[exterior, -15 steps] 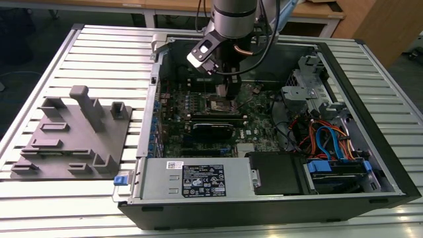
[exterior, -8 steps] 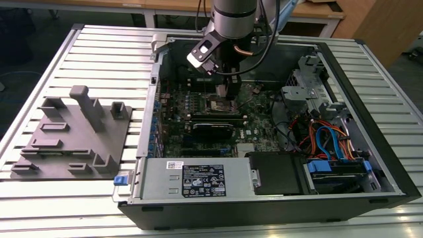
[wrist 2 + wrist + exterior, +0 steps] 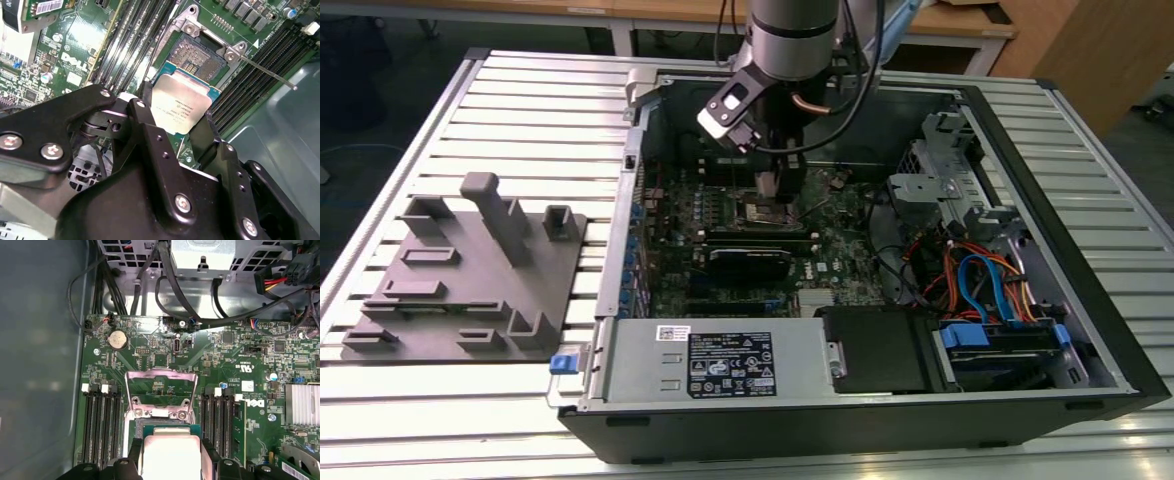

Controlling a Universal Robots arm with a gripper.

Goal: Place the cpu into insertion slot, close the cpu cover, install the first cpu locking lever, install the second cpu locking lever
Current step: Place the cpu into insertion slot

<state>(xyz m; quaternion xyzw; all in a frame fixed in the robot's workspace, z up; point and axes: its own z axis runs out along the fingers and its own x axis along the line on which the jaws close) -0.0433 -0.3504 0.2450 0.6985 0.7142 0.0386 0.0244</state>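
My gripper reaches down into the open computer case over the insertion slot. In both wrist views it is shut on the cpu, a black finger against each side of the silver-topped chip. The cpu hangs slightly tilted just above the insertion slot, whose pin field shows past the chip's edge. The cpu cover stands flipped open behind the socket, with the green board showing through its window. A thin locking lever sticks out free beside the socket.
Long black memory slots flank the socket on both sides. Black cables run across the board's far end. A power supply box fills the case's near end. A grey fixture plate lies on the exterior view's left.
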